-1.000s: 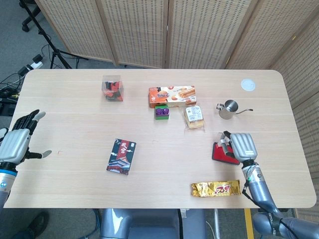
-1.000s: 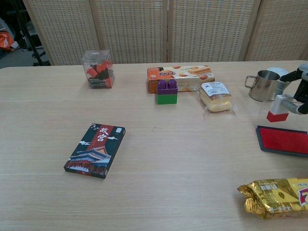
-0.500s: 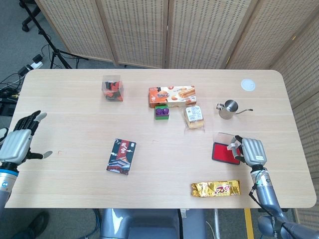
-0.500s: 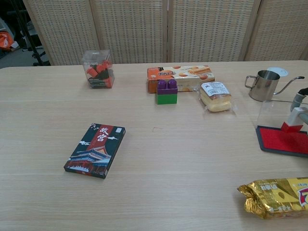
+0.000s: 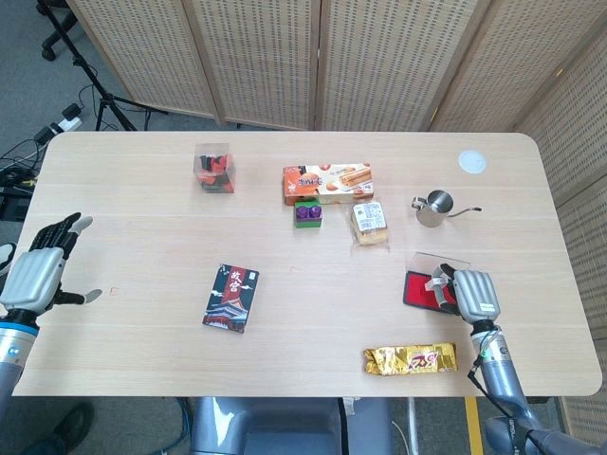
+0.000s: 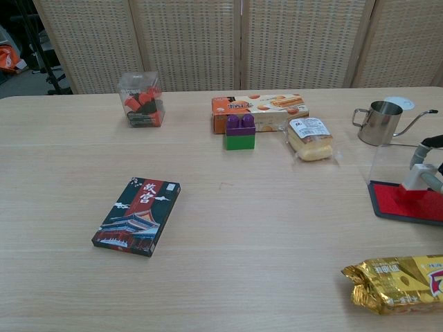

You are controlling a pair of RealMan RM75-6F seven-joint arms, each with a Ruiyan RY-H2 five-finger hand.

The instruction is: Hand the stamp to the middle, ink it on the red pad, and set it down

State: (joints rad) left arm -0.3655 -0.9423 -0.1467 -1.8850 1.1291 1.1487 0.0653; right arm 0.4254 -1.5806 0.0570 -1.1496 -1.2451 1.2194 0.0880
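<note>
The stamp point(image 6: 416, 181), white with a red base, stands on the red ink pad point(image 6: 408, 205) at the right of the table. My right hand point(image 5: 472, 295) grips the stamp point(image 5: 439, 283) from the right and presses it onto the pad point(image 5: 418, 290). In the chest view only the fingers point(image 6: 434, 180) show, at the frame's right edge. My left hand point(image 5: 39, 271) hovers open at the table's far left edge, fingers spread, holding nothing; the chest view does not show it.
The pad's clear lid point(image 6: 392, 163) stands behind it. A gold snack packet point(image 5: 410, 359) lies just in front of the pad, a steel pitcher point(image 5: 434, 207) behind. A card box point(image 5: 232, 297) lies left of centre; wrapped bread point(image 5: 369, 223), biscuit box point(image 5: 325, 183), purple-green block point(image 5: 306, 213) and a clear tub point(image 5: 215, 169) sit further back.
My right hand has lowered the stamp from above the pad onto its red surface and shifted toward the table's near edge. The left hand has barely moved.
</note>
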